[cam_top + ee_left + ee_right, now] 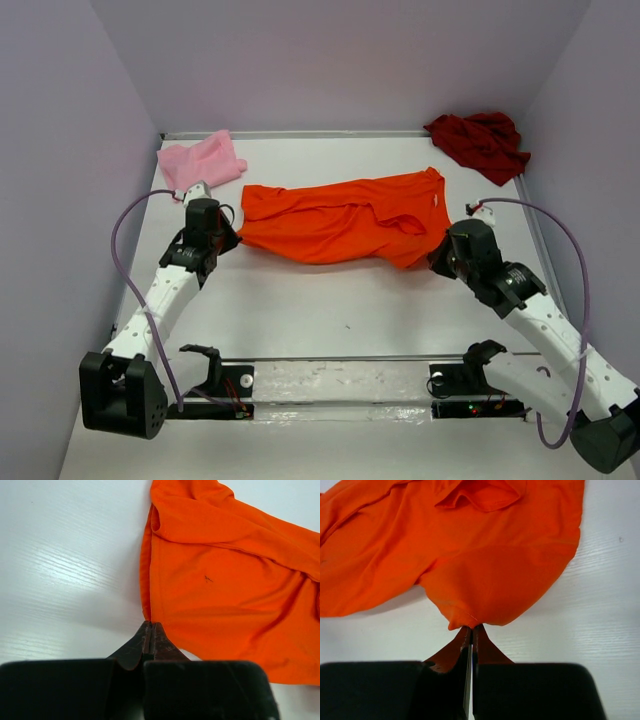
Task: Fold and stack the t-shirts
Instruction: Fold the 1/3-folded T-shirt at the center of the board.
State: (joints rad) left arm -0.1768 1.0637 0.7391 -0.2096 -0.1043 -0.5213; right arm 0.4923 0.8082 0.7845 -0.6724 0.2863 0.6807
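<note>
Left gripper (236,241) and right gripper (438,262), in the overhead view, sit at opposite ends of the orange t-shirt (340,230), which lies crumpled and stretched crosswise in the middle of the white desk (330,310). The pink t-shirt (203,160) is bunched at the far left corner and the dark red t-shirt (480,142) is heaped at the far right corner, both well apart from the grippers and neither folded. From the left wrist, the left gripper (150,628) has its fingers pressed together on the near corner of the orange t-shirt (225,590), right where the side hem meets the bottom edge, and the cloth beyond it lies wrinkled on the desk (65,570). From the right wrist, the right gripper (471,630) is likewise closed, pinching a small stitched corner of the orange t-shirt (470,555). A loose fold lies further up the cloth. By my reading, the step in hand is folding the near side of this first shirt over the far side, which is already folded in, so the task is barely begun. The next move calls for both arms to carry the held near edge over onto the shirt, away from me, and then let go, without dragging the shirt off centre. No bin, tray or other container shows in any view, so the stack will presumably be built on the desk itself.
</note>
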